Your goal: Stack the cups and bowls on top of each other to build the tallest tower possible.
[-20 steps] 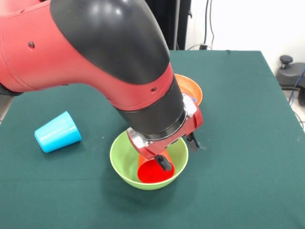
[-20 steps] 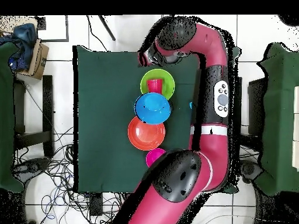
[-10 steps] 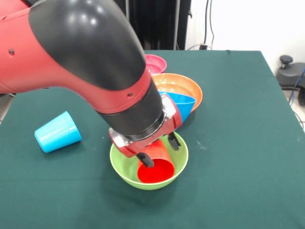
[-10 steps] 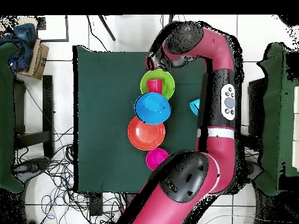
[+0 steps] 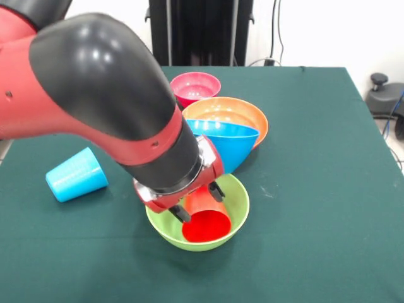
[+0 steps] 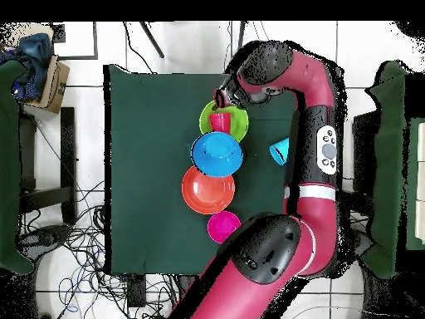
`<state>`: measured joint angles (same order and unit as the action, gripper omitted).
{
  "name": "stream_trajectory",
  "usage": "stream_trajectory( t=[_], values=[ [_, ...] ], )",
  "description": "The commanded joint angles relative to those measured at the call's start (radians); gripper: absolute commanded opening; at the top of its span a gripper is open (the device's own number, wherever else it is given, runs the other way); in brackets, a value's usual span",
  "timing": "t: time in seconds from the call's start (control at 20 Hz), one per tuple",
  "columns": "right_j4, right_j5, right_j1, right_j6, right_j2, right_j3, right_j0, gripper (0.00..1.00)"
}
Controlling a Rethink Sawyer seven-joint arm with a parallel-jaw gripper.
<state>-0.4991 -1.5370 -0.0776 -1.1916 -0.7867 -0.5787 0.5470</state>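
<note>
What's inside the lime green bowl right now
A red cup lies tilted inside the lime green bowl, mouth toward the camera. The gripper straddles it; the arm hides the bowl's left rim.

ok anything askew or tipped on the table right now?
Yes. The red cup lies tilted on its side inside the lime green bowl, mouth toward the camera, with the gripper straddling it. The light blue cup lies tipped over on the cloth. The blue bowl leans askew in the orange bowl.
</note>
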Motion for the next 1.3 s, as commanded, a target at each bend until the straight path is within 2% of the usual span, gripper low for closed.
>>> stream_trajectory(
  t=[0.05, 0.5, 0.6, 0.85, 1.0, 1.2, 1.3],
  values=[
    [-0.066, 0.022, 0.056, 0.186, 0.046, -0.019, -0.037, 1.00],
    [-0.089, -0.034, 0.092, 0.200, 0.026, 0.059, -0.057, 1.00],
    [-0.093, -0.035, 0.099, 0.213, 0.023, 0.067, -0.058, 1.00],
    [-0.096, -0.111, 0.134, 0.277, 0.005, 0.094, -0.062, 1.00],
    [-0.105, -0.102, 0.150, 0.292, 0.008, 0.102, -0.064, 1.00],
    [-0.127, -0.179, 0.171, 0.329, 0.006, 0.134, -0.071, 1.00],
    [-0.142, -0.259, 0.176, 0.353, 0.010, 0.147, -0.076, 1.00]
  ],
)
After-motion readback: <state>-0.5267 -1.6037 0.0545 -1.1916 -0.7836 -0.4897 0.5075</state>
